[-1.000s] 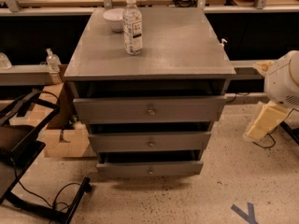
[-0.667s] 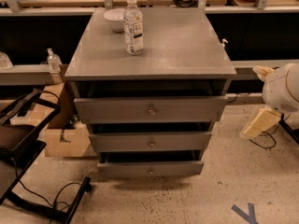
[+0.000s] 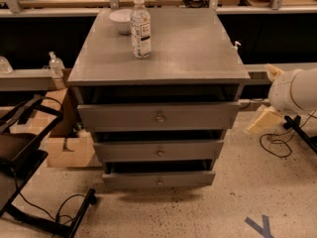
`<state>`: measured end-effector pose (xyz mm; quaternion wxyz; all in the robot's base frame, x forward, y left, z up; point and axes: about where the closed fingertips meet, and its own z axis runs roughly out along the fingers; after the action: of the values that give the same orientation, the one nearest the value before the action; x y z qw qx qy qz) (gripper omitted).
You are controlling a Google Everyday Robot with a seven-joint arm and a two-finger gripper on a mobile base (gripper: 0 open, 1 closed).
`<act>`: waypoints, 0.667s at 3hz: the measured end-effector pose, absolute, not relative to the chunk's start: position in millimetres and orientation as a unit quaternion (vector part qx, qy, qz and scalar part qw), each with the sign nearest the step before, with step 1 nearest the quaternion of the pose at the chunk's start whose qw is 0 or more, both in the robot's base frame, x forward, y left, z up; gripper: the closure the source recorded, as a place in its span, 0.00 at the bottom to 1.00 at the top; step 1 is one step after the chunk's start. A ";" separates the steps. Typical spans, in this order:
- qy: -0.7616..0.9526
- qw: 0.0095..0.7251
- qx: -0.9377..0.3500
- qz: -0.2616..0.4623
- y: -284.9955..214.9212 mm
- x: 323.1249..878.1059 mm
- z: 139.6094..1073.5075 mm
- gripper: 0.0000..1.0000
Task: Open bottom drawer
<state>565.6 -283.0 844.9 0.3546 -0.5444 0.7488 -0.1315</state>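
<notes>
The grey cabinet (image 3: 163, 48) has three drawer fronts. The bottom drawer (image 3: 133, 179) is the narrowest front, lowest near the floor, with a small round knob (image 3: 159, 181) at its centre. A dark gap shows above it. My gripper (image 3: 269, 95) is at the right of the cabinet, level with the top drawer (image 3: 119, 117), on a white arm (image 3: 297, 89). Its two cream fingers, one (image 3: 265, 119) lower and one upper, stand apart with nothing between them. It touches no drawer and is well above and to the right of the bottom drawer's knob.
A water bottle (image 3: 140, 28) and a white bowl (image 3: 120, 20) stand on the cabinet top. The middle drawer (image 3: 124, 151) sits between the others. A cardboard box (image 3: 67, 150) and a black frame (image 3: 25, 157) are at the left. Cables (image 3: 277, 145) lie on the floor at the right.
The arm and gripper have moved left, closer to the cabinet's right side. The drawers have not moved.
</notes>
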 end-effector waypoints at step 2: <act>0.749 0.313 -0.566 -0.141 -286.8 529.7 752.5 0.00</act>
<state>529.7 -286.8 752.5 0.3127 -0.5663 0.7494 -0.1413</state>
